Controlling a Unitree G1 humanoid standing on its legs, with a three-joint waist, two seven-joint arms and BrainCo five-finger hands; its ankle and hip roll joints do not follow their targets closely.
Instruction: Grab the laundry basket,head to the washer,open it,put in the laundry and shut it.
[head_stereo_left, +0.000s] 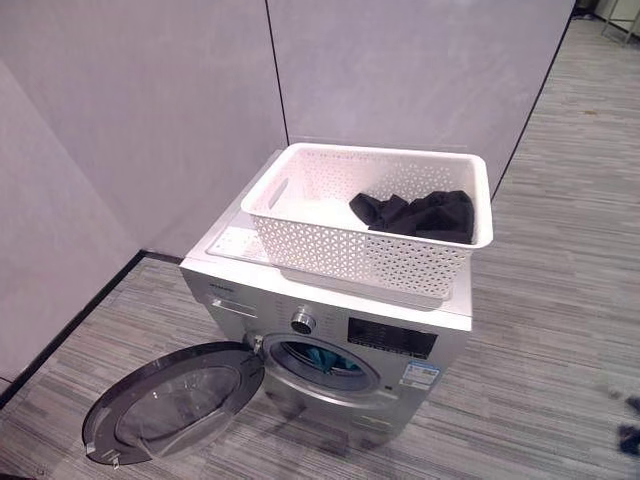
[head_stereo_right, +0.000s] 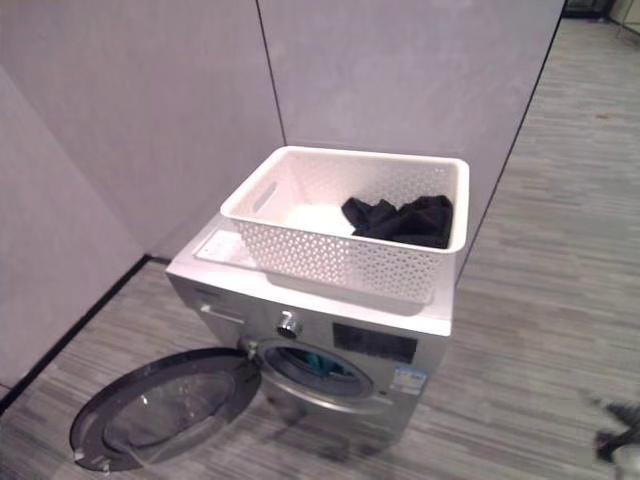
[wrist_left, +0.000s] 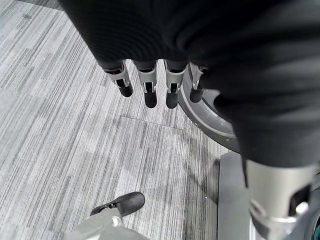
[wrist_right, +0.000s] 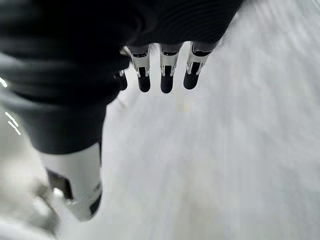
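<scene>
A: Where is the laundry?
B: Black clothes (head_stereo_left: 418, 214) lie in the white laundry basket (head_stereo_left: 330, 250) atop the washer (head_stereo_left: 400, 340), whose door (head_stereo_left: 170, 400) is open.
A: How would they handle?
B: Soft and light, I judge; pinch a bunched fold. Both hands hang with fingers relaxed: left robot hand (wrist_left: 150, 85), right robot hand (wrist_right: 165, 72).

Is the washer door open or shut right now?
Open. The round door is swung out wide to the washer's left, leaving the drum opening uncovered, with something teal inside.
</scene>
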